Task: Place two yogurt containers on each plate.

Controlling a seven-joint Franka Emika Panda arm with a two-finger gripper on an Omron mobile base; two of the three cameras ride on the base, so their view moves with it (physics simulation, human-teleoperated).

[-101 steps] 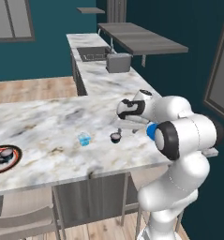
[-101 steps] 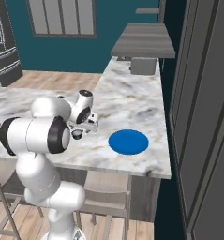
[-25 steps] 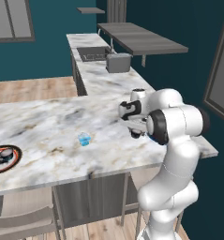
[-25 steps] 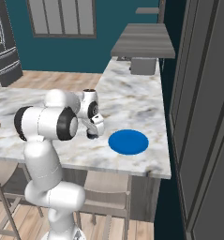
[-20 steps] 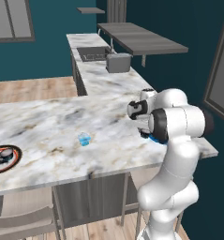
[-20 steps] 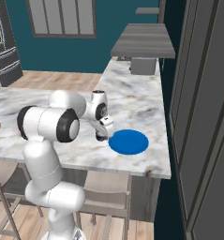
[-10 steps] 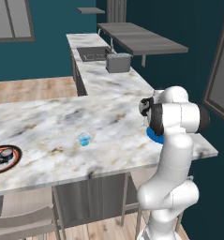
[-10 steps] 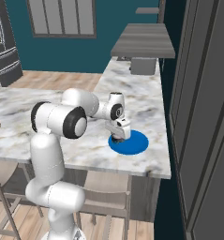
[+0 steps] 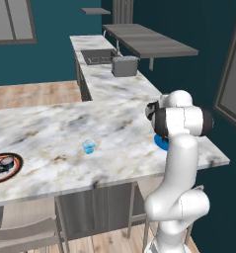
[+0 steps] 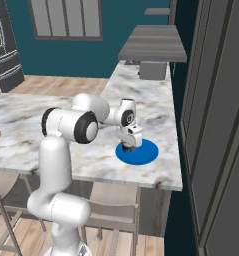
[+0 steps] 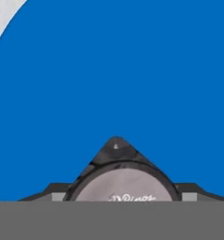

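Between end effector (image 10: 130,145) fingers, yogurt container (image 11: 124,185).

Surface (image 9: 65,133) is L-shaped, w/ one leg running back along the right. Plate (image 10: 146,152) lies near the surface's right front corner; gripper (image 10: 131,145) sits over its left part w/ a tub (image 11: 123,187) between the fingers, above the plate's face. Loose tub (image 9: 88,146) stands mid-surface, well left of that plate. Second plate (image 9: 11,170) is at the far left, near the front edge, w/ two tubs (image 9: 5,163) on it. Toaster (image 9: 125,65) sits on the back leg; sink (image 9: 98,58) just left of it. Shelf (image 9: 149,42) behind, to the right.
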